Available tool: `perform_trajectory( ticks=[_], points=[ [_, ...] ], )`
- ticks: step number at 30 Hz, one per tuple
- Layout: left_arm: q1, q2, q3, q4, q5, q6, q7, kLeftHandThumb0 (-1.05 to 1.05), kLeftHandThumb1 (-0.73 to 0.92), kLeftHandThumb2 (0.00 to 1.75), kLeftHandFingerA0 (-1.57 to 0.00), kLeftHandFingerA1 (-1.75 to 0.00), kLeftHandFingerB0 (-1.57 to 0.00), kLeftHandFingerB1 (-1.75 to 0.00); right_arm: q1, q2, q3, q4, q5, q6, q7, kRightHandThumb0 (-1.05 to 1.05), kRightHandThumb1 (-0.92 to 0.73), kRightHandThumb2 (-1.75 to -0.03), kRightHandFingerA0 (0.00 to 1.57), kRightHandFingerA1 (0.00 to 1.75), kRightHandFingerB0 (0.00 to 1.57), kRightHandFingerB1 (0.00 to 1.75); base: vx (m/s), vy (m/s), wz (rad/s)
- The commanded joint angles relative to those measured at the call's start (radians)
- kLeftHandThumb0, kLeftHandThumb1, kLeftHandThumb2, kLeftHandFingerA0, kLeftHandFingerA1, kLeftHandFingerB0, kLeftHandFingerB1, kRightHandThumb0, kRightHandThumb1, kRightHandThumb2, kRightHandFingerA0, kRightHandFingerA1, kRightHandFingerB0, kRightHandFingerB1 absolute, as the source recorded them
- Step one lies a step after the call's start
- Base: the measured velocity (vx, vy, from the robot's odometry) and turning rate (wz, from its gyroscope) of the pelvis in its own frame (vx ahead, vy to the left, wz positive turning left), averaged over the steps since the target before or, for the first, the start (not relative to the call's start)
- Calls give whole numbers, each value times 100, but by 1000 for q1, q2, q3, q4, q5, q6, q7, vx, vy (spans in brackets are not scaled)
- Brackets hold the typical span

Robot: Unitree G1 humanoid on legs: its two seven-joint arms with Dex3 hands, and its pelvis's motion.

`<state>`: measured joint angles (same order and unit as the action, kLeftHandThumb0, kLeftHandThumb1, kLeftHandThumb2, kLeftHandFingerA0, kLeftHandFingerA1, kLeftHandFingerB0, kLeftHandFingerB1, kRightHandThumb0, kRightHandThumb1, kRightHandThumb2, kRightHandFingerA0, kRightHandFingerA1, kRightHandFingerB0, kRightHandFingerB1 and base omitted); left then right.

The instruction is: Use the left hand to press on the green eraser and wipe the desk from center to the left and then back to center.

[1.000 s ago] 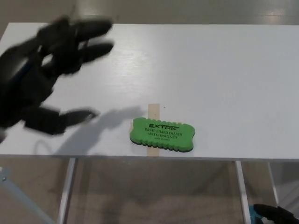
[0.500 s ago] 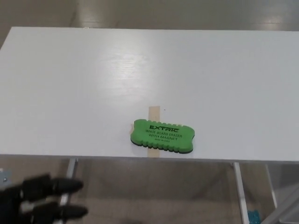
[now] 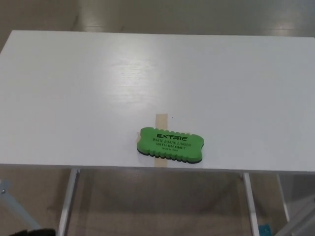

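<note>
No hand in view, left or right. Green eraser (image 3: 170,145) flat on white counter (image 3: 88,88) at 6 o'clock near front edge, over tan tape strip (image 3: 161,119), untouched. Long axis running 9 to 3 o'clock.

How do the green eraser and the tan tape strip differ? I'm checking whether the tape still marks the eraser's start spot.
The green scalloped-edge whiteboard eraser is thick, with black lettering; the tan tape strip is flat and plain. The eraser lies lengthwise across the white desk; the tape runs front to back. The eraser shows whole; the tape is partly hidden beneath it. Both sit near the desk's front edge, at centre.
</note>
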<state>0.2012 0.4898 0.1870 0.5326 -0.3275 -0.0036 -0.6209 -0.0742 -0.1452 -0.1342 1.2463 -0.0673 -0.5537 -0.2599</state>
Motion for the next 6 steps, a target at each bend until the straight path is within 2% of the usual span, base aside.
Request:
perform_trajectory(
  ticks=[1, 6],
  points=[
    [-167, -40, -23, 507, 167, -27, 356, -35, 56, 57, -64, -42, -51, -35, 41, 7, -14, 7, 14, -19, 2, -40, -67, -61, 80, 53, 66, 41, 0, 0, 0],
    [-192, -50, -34, 559, 169, -57, 363, -35, 55, 57, -64, -42, -52, -36, 29, 2, -13, 5, 14, -12, 15, -39, -67, -61, 79, 53, 66, 41, 0, 0, 0]
  ],
)
